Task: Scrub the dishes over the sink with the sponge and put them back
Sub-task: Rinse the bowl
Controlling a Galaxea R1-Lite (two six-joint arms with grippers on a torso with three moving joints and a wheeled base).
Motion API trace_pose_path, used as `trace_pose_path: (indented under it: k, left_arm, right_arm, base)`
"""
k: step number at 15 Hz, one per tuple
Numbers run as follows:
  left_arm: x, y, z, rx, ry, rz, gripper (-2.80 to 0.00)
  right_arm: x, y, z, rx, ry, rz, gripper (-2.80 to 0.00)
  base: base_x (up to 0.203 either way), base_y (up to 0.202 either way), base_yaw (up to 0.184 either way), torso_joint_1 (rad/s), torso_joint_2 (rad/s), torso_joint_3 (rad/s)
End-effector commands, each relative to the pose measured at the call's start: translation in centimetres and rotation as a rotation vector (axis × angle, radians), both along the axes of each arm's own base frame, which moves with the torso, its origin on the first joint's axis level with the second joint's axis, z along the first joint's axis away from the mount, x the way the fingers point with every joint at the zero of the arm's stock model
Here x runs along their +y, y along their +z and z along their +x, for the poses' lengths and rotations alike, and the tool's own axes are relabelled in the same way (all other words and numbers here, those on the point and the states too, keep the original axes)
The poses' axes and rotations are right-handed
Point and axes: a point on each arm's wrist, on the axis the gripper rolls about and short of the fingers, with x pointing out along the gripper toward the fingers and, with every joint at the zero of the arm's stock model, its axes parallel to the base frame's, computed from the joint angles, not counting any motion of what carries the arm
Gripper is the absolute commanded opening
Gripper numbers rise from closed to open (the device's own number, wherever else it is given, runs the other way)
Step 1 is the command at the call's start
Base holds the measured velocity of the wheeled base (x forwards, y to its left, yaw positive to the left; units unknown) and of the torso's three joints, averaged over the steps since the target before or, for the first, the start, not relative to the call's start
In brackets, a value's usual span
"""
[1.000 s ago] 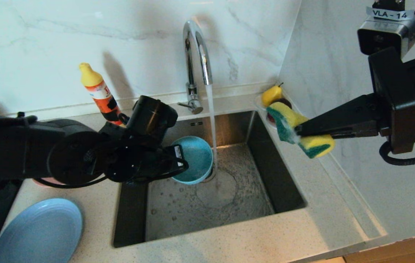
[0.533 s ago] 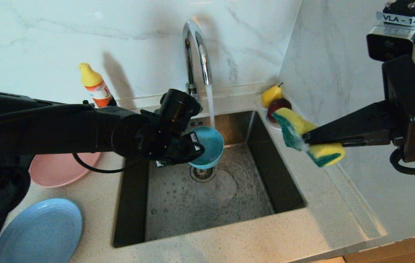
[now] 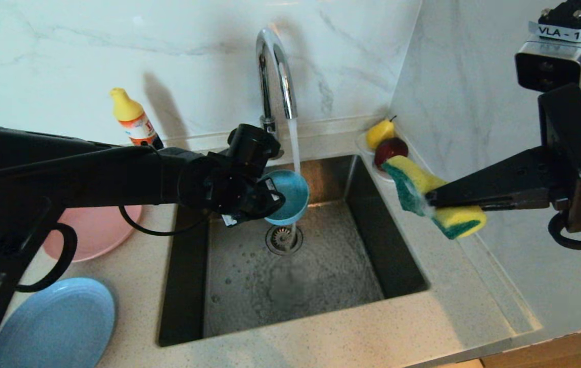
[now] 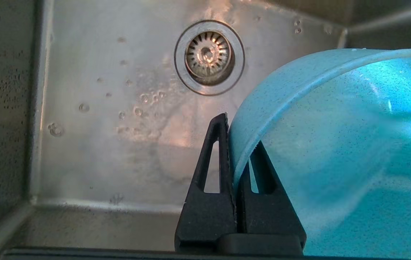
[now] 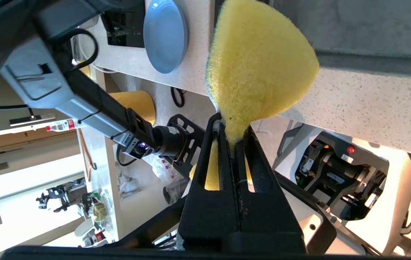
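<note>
Head view: over the last sec the left arm has swung out from the near-left of the sink [image 3: 402, 266] toward the far middle, carrying the bowl [image 3: 286, 197] w/ it. A sec ago the bowl hung higher beside the stream; now it sits lower, tipped, right under the tap [image 3: 275, 76], and running water hits its rim and spills down to the drain [image 3: 283, 239]. Left end effector [image 3: 269, 200] is pinched tight on the bowl's rim, one finger [image 4: 217, 155] outside the wall, one inside. That move also uncovered the pink plate [image 3: 93, 230] on the tabletop [image 3: 423, 327], left of the sink.

Right arm has barely shifted. Its end effector [image 3: 429, 198] is clamped on the sponge [image 3: 436, 197], which folds around the tips, green side toward the sink, held above the right edge of the basin, well apart from the bowl.

My read: bowl's getting wetted or rinsed, and scrubbing needs sponge and bowl brought together over the basin. Neither plate looks touched; blue plate [image 3: 52, 327] lies near-left on the tabletop.

Surface and room: pale speckled stone top, dark steel basin, wet floor w/ droplets. White marble-look walls at the back and right. Yellow-capped bottle [image 3: 134, 122] stands far left by the wall; pear [image 3: 379, 133] and a red fruit [image 3: 391, 149] sit in the far-right corner.
</note>
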Motion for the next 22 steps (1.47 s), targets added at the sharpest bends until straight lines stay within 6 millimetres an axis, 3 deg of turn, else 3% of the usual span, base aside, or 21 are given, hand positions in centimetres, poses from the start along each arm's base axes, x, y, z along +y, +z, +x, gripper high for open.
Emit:
trace_pose_path:
  k: [1,22]
  left_arm:
    - [-0.2,-0.5,0.8,0.003,0.017,-0.008,-2.8]
    - [-0.8,-1.1,2.1,0.011,0.033,-0.032,-2.8]
  right_arm:
    - [0.2,-0.2,0.1,0.011,0.003,-0.005,-2.8]
    - [-0.1,-0.7,-0.1,0.026,0.0,-0.019,-2.8]
  base:
    - [0.0,0.0,0.0,0.0,0.0,0.0]
    - [0.0,0.0,0.0,0.0,0.0,0.0]
